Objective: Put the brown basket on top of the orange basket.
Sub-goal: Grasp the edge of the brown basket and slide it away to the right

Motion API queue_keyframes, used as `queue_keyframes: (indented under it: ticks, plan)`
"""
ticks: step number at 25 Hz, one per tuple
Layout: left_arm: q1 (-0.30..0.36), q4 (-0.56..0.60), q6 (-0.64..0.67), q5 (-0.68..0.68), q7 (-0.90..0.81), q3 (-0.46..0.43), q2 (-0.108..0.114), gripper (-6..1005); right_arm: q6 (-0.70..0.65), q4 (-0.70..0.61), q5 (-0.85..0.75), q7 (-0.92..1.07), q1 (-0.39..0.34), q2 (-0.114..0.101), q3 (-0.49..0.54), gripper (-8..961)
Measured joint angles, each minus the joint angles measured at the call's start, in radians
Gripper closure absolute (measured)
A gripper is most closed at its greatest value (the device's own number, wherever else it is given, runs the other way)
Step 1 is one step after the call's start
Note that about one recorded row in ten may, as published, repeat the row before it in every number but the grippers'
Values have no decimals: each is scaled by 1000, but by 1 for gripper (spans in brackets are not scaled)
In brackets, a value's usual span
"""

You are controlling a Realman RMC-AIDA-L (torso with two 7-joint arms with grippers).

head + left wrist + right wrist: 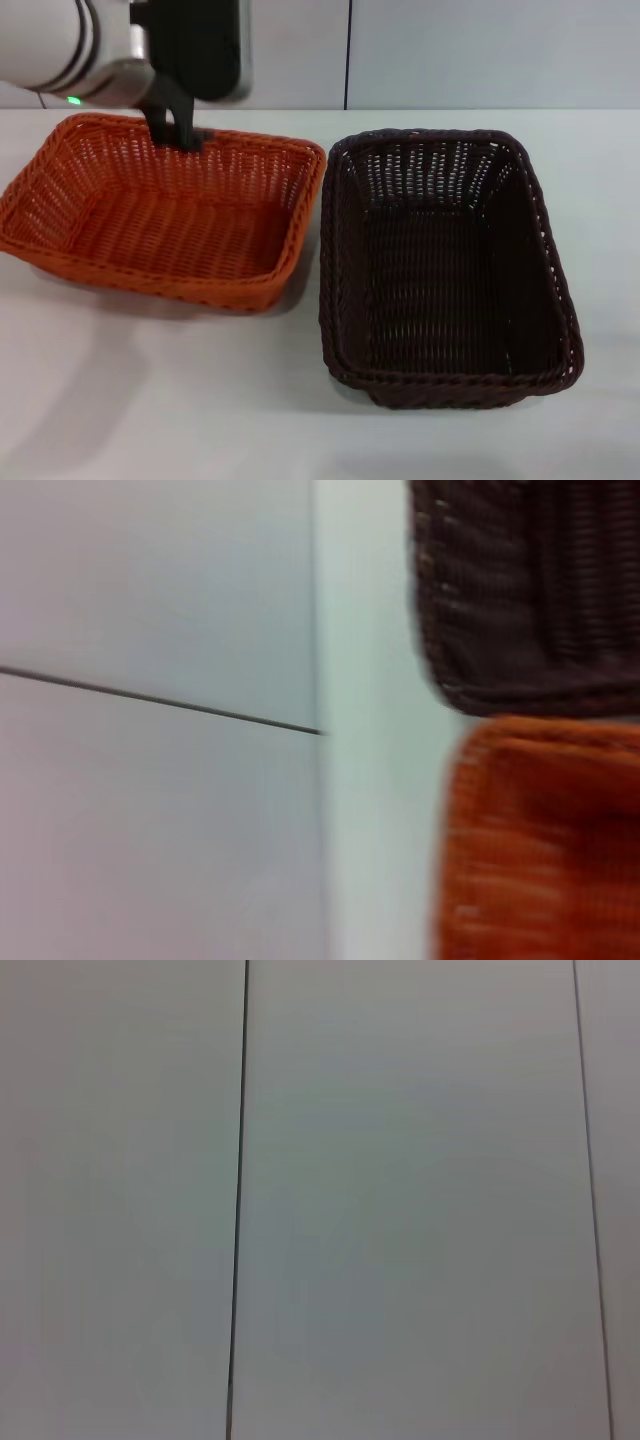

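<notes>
The orange basket (170,215) sits on the white table at the left, and the brown basket (445,265) sits beside it at the right, their rims almost touching. Both are empty. My left gripper (178,130) hangs from the top left, down at the far rim of the orange basket. The left wrist view shows a corner of the brown basket (530,590) and a corner of the orange basket (540,840) side by side. My right gripper is out of view; its wrist view shows only a wall.
The white table (120,400) stretches in front of both baskets. A pale panelled wall (450,50) with a dark vertical seam stands behind the table.
</notes>
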Motion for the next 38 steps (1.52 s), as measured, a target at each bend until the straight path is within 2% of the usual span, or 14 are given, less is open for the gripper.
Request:
queue_keyframes:
  ticks: [5,6,9,10,14,15,17,18,21,23,25,31,34,38]
  plan:
    - [170,-181,325,1,-95,-21,-2,269,2,1,3,0,-1,0,0,129]
    - [285,-218,572,-1,-189,-2,-5,257,1,1,3,0,-1,0,0,129]
    - [489,-202,1028,-8,-373,72,-8,256,-1,0,3,0,-1,0,0,129]
    - [523,-184,1102,-11,-415,87,-8,255,-1,0,4,0,-1,0,0,129]
    - [737,36,1825,-115,-786,175,-5,254,2,-5,1,0,16,-2,0,129]
    - [737,36,1825,-115,-786,175,-5,253,2,-6,1,0,23,-3,0,129]
    - [781,162,2057,-173,-932,202,-4,252,2,-7,0,0,37,-6,0,130]
    - [781,162,2057,-173,-932,202,-4,252,2,-8,0,0,42,-7,0,130]
    - [781,418,2340,-207,-1157,220,-6,251,2,-12,-1,0,59,-8,0,130]
    - [771,494,2413,-210,-1210,221,-7,250,2,-20,-1,0,67,-8,0,129]
    - [680,836,2621,-210,-1287,219,-5,250,7,-36,-4,1,71,-9,0,129]
    - [556,1274,2710,-260,-1308,210,-11,253,56,-137,-189,15,66,-24,23,129]
    - [543,1360,2719,-271,-1305,210,-13,254,-37,-262,-301,15,68,-63,72,130]
    - [561,1372,2722,-287,-1304,210,-14,256,-430,-537,-409,6,63,-166,188,130]
